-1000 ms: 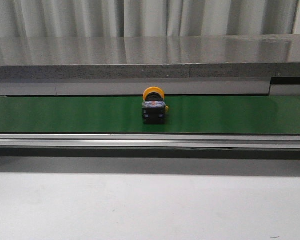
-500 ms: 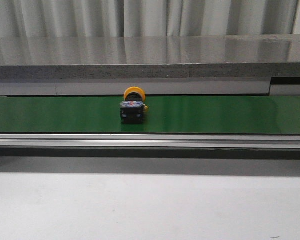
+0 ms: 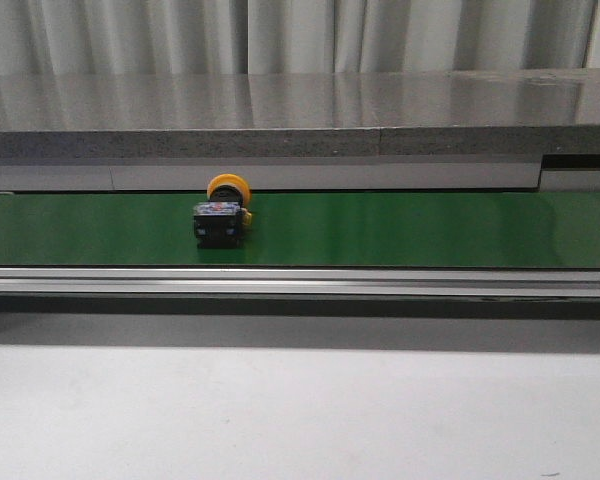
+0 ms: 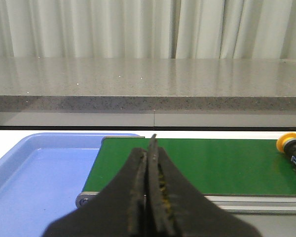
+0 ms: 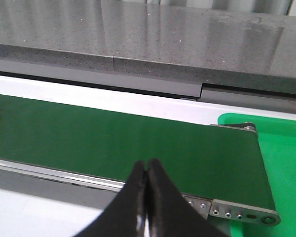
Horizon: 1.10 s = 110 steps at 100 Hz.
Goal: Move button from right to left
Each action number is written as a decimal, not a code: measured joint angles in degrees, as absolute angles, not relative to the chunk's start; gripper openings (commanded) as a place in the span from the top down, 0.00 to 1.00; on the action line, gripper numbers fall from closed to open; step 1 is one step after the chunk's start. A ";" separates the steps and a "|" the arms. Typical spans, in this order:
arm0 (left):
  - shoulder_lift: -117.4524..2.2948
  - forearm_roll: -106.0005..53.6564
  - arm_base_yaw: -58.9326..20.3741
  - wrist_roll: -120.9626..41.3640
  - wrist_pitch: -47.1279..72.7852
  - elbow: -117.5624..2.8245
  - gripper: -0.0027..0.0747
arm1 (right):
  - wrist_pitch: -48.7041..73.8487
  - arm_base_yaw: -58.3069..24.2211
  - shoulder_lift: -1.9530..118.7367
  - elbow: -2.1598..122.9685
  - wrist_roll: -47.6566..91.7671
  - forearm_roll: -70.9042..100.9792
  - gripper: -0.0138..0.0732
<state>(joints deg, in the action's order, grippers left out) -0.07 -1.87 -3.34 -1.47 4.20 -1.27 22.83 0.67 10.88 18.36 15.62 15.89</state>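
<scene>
The button [image 3: 220, 212] is riding leftward on the belt [image 3: 430, 230]; both my grippers, left gripper [image 4: 149, 163] and right gripper [image 5: 147, 170], are sitting closed, empty; I'm judging it light, rigid, best pinched across its black body.

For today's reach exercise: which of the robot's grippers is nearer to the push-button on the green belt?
Left, probably. The push-button shows clearly in the left wrist view, off to one side of the closed left gripper. Beyond the right gripper, only a yellow sliver shows at the frame's edge.

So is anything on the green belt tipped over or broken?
The button looks tipped: it lies on the green belt with its yellow cap facing the back, not upward. No damage shows. Nothing else is on the belt.
</scene>
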 measured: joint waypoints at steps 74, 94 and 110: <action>-38.93 -2.36 -3.34 -1.47 25.43 -34.55 0.49 | 22.83 0.67 10.88 18.36 15.62 15.89 0.92; -49.60 -4.28 -3.34 -1.47 25.44 -42.33 0.06 | 22.83 0.67 10.88 18.36 15.62 15.89 0.92; -58.16 -4.73 -3.34 -1.47 28.15 -48.07 0.13 | 22.83 0.67 10.88 18.36 15.62 15.89 0.92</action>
